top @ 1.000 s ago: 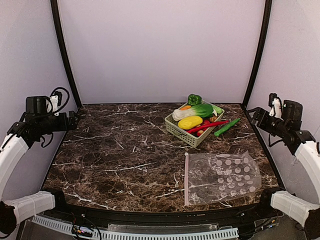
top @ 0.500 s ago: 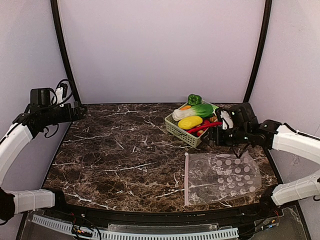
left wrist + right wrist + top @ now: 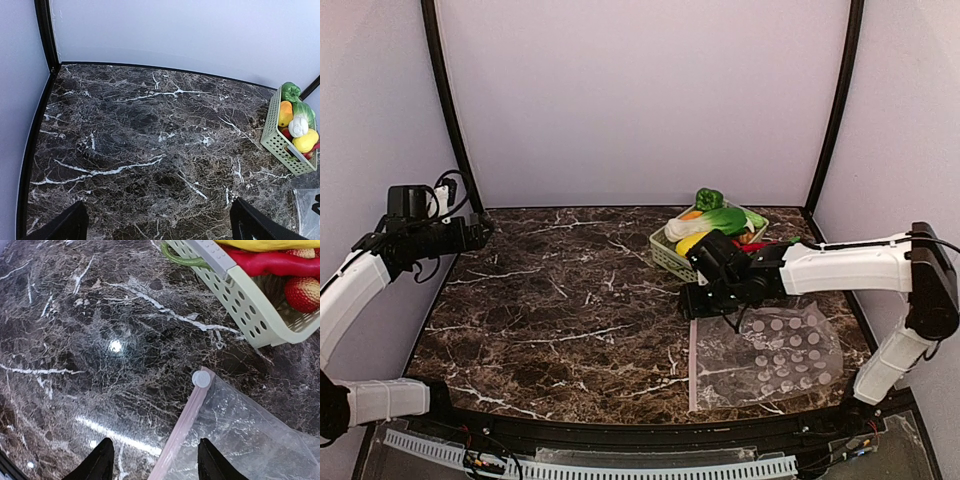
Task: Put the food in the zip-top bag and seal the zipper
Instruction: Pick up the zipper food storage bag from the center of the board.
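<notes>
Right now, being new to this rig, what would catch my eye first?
The bright toy food heaped in the green basket, far right on the table. Nearer lies the clear dotted bag, flat, the right pincer open above the far end of its pink zipper. The left pincer hangs open at far left.

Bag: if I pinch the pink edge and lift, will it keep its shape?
Probably not: the bag is thin, wrinkled clear film lying flat, so it likely sags. The pink strip looks stiffer. It may slide on the glossy table.
</notes>
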